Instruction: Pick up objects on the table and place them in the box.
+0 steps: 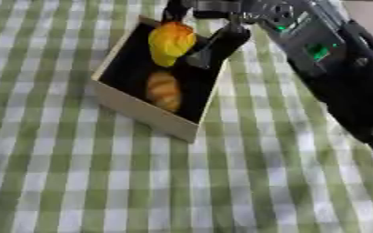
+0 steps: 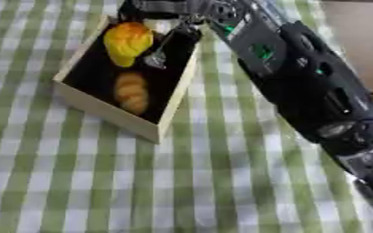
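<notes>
The robot's right hand [image 1: 214, 43] reaches in from the upper right of the frame and hangs over the far end of a shallow, light wooden box with a black lining [image 1: 142, 111], which sits askew in the upper left on a green-and-white checked tablecloth [image 1: 182, 182]. Its dark fingers are curled round a yellow-orange, pepper-shaped object [image 1: 171, 43], held directly over the box's open top, long axis running roughly along the box's length. The object lies just to the picture-left of the palm, so the coming move looks to be a short lowering and release rather than any sideways travel. Whether the object already touches the lining cannot be told. Below it in the box, towards the near wall, lies one golden-brown ridged bread roll [image 1: 164, 91], its length also along the box. Count: one box, one roll inside, one yellow object in hand. The left hand shows in neither view.
</notes>
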Available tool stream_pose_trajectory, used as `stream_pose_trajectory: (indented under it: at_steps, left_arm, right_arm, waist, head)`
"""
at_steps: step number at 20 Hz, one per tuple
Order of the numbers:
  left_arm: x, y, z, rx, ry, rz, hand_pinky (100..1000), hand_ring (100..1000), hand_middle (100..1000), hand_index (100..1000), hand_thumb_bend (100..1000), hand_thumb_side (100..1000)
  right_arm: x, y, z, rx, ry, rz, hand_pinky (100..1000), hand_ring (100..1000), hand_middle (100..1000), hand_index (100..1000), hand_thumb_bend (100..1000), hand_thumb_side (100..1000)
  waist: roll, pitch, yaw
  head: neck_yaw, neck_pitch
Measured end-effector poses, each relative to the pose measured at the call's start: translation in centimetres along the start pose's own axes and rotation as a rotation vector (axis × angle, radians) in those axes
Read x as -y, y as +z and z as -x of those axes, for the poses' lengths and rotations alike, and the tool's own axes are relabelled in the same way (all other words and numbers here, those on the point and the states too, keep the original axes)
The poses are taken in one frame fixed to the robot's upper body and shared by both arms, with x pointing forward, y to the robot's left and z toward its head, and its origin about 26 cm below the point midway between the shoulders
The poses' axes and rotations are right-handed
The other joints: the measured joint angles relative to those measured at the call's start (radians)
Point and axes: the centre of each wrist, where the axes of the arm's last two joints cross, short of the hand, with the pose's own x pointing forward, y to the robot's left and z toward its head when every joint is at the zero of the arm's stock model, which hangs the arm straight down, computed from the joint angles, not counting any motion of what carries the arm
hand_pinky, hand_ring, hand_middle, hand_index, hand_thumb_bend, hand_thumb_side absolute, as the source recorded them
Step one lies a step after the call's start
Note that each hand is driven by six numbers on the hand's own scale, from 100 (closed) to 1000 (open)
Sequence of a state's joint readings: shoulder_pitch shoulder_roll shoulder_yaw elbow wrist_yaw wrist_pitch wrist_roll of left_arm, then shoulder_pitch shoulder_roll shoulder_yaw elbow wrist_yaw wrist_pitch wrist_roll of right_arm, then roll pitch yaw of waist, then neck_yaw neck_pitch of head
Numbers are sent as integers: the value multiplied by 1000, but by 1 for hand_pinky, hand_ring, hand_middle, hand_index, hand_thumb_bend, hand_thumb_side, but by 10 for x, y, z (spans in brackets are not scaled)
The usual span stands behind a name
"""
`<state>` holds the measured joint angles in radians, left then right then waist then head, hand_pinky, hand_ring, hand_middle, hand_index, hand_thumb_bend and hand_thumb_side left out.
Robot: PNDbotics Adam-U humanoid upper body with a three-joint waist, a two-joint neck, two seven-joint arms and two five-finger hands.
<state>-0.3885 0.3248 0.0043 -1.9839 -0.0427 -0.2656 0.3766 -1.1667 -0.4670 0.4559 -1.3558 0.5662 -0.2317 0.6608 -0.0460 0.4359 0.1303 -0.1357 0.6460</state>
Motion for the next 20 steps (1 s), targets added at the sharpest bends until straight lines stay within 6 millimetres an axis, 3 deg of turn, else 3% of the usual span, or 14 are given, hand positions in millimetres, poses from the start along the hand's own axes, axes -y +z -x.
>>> stream_pose_trajectory:
  at_steps: [3, 5, 6, 8, 11, 15, 19, 20]
  left_arm:
    - [0, 0, 0, -3, -1, 2, 683, 772, 845, 836, 151, 711]
    - [0, 0, 0, -5, -1, 3, 683, 772, 845, 836, 150, 711]
    - [0, 0, 0, -5, -1, 3, 683, 772, 845, 836, 151, 712]
    - [0, 0, 0, -7, 0, 4, 683, 773, 845, 837, 151, 711]
    - [0, 0, 0, -9, 0, 5, 683, 773, 846, 837, 151, 713]
    - [0, 0, 0, -12, 0, 7, 683, 773, 846, 837, 152, 711]
    - [0, 0, 0, -14, 3, 8, 683, 773, 845, 837, 152, 709]
    - [0, 0, 0, -14, 3, 8, 683, 773, 844, 837, 152, 707]
  right_arm:
    - [-5, -6, 4, 10, 27, -41, 828, 782, 665, 752, 238, 100]
    - [-7, -9, 6, 19, 48, -69, 841, 820, 741, 805, 277, 167]
    - [-9, -10, 7, 24, 58, -82, 865, 877, 823, 867, 318, 269]
    - [-11, -12, 8, 38, 86, -98, 894, 954, 903, 936, 390, 373]
    - [-9, -11, 9, 46, 146, -100, 903, 976, 919, 956, 447, 396]
    - [-5, -7, 9, 35, 210, -63, 896, 963, 902, 948, 441, 380]
    - [2, -2, 6, 33, 221, 15, 884, 935, 880, 937, 387, 329]
    - [5, 0, 4, 33, 218, 42, 877, 916, 860, 926, 314, 296]
  waist:
    - [-4, 0, 1]
    - [-6, 0, 2]
    - [-5, 0, 2]
    - [-5, 0, 1]
    - [-2, 0, -1]
    - [2, 0, -9]
    - [8, -1, -15]
    - [9, -3, -15]
  head:
    - [0, 4]
    - [-1, 4]
    - [-1, 4]
    - [-1, 4]
    - [0, 5]
    - [1, 5]
    - [1, 5]
    - [2, 5]
